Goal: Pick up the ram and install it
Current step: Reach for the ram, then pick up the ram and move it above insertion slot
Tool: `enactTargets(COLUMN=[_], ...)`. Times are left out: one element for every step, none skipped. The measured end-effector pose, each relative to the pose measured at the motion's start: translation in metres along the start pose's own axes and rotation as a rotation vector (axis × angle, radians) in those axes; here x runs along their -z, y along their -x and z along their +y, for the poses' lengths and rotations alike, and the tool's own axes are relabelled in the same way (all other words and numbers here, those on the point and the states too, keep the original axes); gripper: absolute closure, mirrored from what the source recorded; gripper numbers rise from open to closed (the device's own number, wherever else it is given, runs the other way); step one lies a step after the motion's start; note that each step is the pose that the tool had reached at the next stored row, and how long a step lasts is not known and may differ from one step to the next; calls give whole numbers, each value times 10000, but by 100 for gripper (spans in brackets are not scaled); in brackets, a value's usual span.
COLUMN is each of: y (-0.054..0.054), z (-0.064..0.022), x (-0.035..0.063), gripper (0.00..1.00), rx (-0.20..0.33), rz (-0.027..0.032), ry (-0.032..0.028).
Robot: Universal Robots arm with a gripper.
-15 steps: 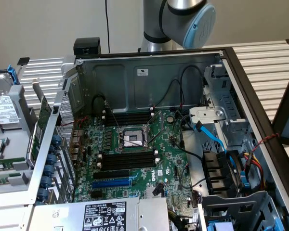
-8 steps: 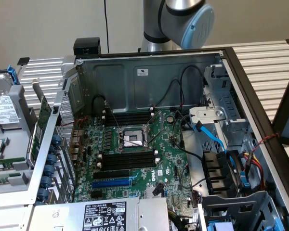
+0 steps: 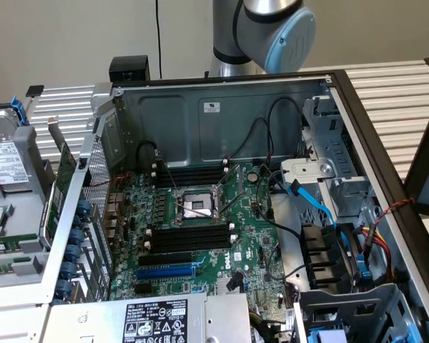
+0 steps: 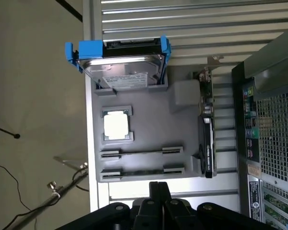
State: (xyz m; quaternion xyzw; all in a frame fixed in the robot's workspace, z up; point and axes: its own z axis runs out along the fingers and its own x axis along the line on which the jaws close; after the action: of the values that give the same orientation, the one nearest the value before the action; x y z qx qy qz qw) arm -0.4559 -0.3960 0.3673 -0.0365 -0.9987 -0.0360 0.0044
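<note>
Wrist view: hand (image 4: 158,188) closed, empty, near ram (image 4: 141,170) standing edge-up in grey tray (image 4: 151,127); probable risk: off-centre grasp tilting it or catching neighbouring stick (image 4: 141,152).

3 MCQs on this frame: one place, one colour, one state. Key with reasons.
1. The loose CPU sits: A) inside the case; B) on the tray, between drive and ram; C) on the floor.
2. The drive's caddy is: A) red; B) blue; C) yellow.
3. The black memory slots are: A) empty; B) all filled; C) covered by a card.

Key: 1B, the wrist view shows it lying on the grey tray; 2B, blue brackets clasp the drive; 3A, no sticks stand in them in the exterior view.
</note>
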Motion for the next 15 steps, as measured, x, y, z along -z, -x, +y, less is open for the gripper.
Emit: enactTargets(y=[-17, -28, -34, -44, -59, -75, -86, -94, -99, -101, -105, -110, -111, -113, -118], z=[11, 12, 11, 11, 10, 9, 8, 7, 6, 6, 6, 6, 5, 5, 5], x=[0, 0, -1, -1, -1, -2, -3, -4, -5, -5, -5, -6, -7, -7, -11], gripper=[89, 89, 89, 89, 89, 89, 89, 89, 89, 89, 89, 89, 89, 89, 89], rx=[2, 5, 8, 8, 9, 10, 12, 14, 16, 18, 18, 17, 19, 30, 73], rz=[1, 4, 17, 35, 46, 53, 59, 61, 63, 64, 65, 65, 69, 76, 78], ry=[-6, -8, -8, -9, -10, -11, -11, -11, -11, -11, -12, -12, -12, -13, -13])
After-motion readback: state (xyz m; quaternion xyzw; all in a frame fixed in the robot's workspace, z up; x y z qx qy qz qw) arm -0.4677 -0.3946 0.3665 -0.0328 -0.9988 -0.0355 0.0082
